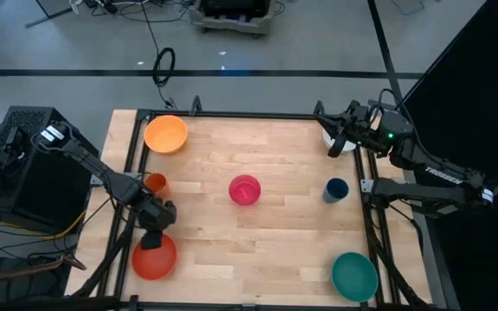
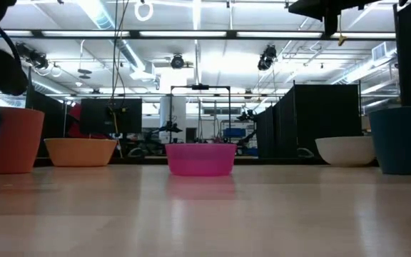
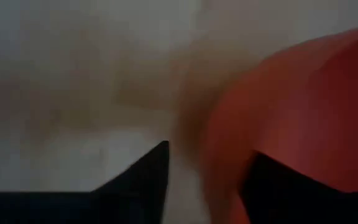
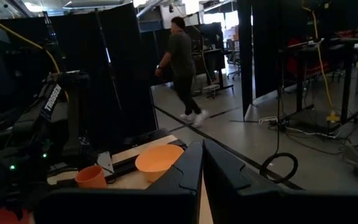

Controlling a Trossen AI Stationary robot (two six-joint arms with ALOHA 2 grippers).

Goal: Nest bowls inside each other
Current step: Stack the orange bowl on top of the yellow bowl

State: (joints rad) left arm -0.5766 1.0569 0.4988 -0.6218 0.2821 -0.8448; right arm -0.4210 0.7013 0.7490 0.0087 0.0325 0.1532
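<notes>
Five bowls stand apart on the wooden table: orange-yellow point(image 1: 165, 134) at the far left, pink point(image 1: 245, 189) in the middle, teal point(image 1: 354, 276) near right, red point(image 1: 154, 257) near left. The white one point(image 1: 327, 138) is partly hidden at the far right. My left gripper point(image 1: 151, 240) points steeply down over the red bowl's far rim point(image 3: 229, 118). It is open, with one finger outside the wall and one inside point(image 3: 278, 186). My right gripper point(image 4: 202, 163) is shut, holds nothing and hangs level above the white bowl. My left gripper straddles the red bowl's far rim from above. The blurred wrist view leaves a gap at the outer finger point(image 3: 148, 168). Whether the inner finger touches the wall, I cannot tell. The bowl rests on the table.
A small orange cup point(image 1: 155, 182) stands just beyond my left gripper, and a dark blue cup point(image 1: 336, 189) stands right of the pink bowl. Black frame rails point(image 1: 232, 115) edge the table. Bare wood lies between the bowls. A person walks in the room beyond point(image 4: 182, 62).
</notes>
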